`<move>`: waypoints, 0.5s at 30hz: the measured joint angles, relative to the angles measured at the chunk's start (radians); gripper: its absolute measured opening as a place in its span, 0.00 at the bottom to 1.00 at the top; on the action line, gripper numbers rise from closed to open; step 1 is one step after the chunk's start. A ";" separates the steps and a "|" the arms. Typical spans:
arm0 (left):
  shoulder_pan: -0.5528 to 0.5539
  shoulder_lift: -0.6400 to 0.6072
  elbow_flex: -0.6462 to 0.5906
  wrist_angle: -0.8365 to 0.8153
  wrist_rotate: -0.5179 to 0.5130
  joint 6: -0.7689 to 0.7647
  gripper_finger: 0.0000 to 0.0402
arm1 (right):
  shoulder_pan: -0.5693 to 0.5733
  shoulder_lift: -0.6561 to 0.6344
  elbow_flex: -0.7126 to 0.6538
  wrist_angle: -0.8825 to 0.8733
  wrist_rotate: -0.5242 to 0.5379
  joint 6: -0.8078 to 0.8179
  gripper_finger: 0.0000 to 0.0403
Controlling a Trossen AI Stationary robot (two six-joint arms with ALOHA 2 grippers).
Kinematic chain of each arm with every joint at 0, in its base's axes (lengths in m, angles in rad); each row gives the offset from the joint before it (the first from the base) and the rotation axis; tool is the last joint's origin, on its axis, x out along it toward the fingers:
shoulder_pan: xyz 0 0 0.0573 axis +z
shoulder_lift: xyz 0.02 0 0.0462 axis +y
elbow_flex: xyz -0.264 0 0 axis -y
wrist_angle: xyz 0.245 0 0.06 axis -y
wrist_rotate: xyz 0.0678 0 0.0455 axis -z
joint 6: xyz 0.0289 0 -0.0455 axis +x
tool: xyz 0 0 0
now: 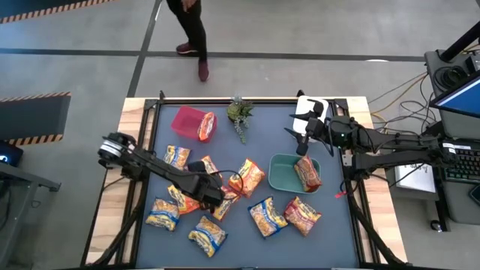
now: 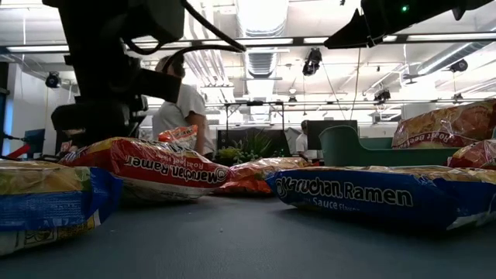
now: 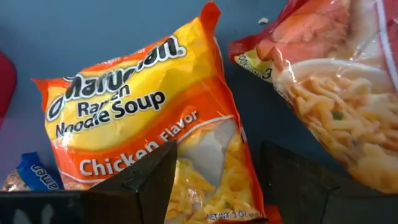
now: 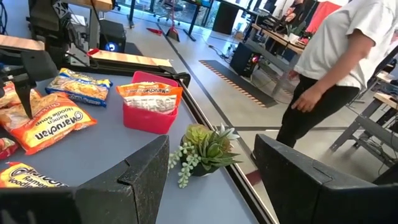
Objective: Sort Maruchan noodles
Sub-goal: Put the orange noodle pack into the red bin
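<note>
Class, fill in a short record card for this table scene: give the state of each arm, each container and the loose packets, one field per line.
left gripper: open, low over the loose packets mid-table
nearest packet: orange Chicken Flavor packet, lying between the open fingers
right gripper: open, raised near the table's far right, holding nothing
red bin: holds one orange packet
green bin: holds one red packet
loose packets: scattered on the mat
plant: at the far edge
person: walking beyond the table
</note>
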 joint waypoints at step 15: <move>0.003 -0.005 -0.003 -0.023 -0.048 -0.030 0.23 | 0.000 0.000 0.000 0.000 0.003 0.005 0.56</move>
